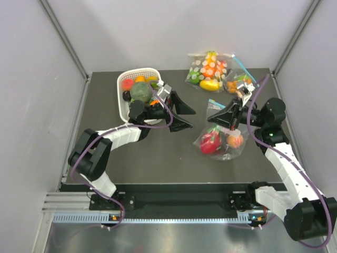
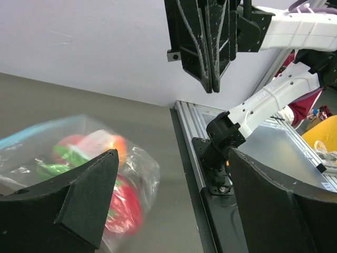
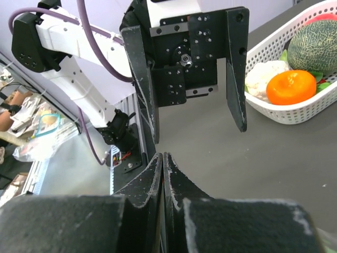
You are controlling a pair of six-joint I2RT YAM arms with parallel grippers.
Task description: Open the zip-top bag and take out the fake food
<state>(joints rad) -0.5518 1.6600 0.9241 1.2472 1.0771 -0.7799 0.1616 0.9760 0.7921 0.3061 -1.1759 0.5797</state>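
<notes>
Near rail: the aluminium rail (image 1: 158,217) runs along the front edge, with both arm bases bolted at it.
Worktop: a dark worktop (image 1: 158,158) with pale walls on three sides.
Zip-top bag: the clear, crinkled zip-top bag (image 1: 225,153) lies on the worktop right of centre, in front of the right arm. Its teal strip (image 1: 215,103) is at the far end.
Fake food: the fake food (image 1: 210,142) is inside the bag, a red piece with green leaves beside an orange-pink one. It shows blurred through the plastic in the left wrist view.
Right hand: the right hand (image 1: 211,119) is clenched, its fingers pressed flat together with nothing visible between them. It hangs over the far end of the bag, well clear of the plastic.
Left hand: the left hand (image 1: 192,120) is released and empty, its jaws spread wide. It lies level, pointing at the right hand, just left of the bag and apart from it.
Basket: the white basket (image 1: 122,108) sits at far left behind the left hand. It holds a green melon (image 1: 140,90), a cauliflower (image 3: 259,76) and an orange (image 3: 291,87).
Other bags: a polka-dot bag (image 1: 207,69) and a small clear bag (image 1: 235,83) lie side by side at the far edge, well apart from the zip-top bag.
</notes>
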